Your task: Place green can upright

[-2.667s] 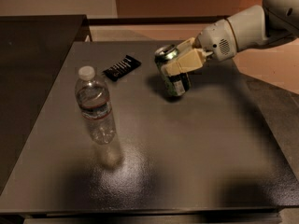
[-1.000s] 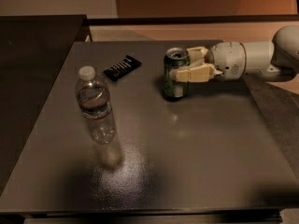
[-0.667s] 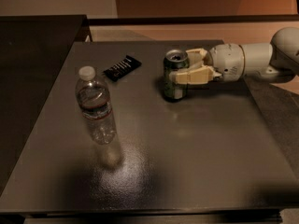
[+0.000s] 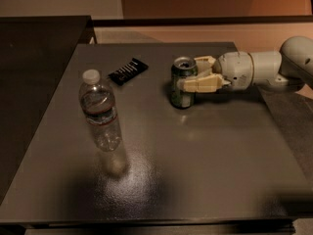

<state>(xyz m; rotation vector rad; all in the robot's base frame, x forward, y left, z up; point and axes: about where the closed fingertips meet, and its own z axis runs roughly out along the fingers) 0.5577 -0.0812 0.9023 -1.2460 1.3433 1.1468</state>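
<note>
The green can (image 4: 179, 98) stands upright on the dark table (image 4: 195, 151), right of centre toward the back, its silver top with pull-tab facing up. My gripper (image 4: 188, 73) reaches in from the right, level with the tabletop. Its cream fingers (image 4: 201, 84) sit on either side of the can, the near one across the can's front and the far one behind its rim. The gripper is shut on the can, and the can's base rests on the table.
A clear plastic water bottle (image 4: 100, 112) with a white cap stands at the left. A flat black wrapper (image 4: 128, 70) lies at the back, left of the can. A dark counter (image 4: 34, 72) borders the table's left side. My white arm (image 4: 274, 67) crosses the table's right edge.
The can has gone from tilted in my gripper to standing upright on the table. My arm has dropped lower and level. Over the last second my arm and the can have moved slightly down.
</note>
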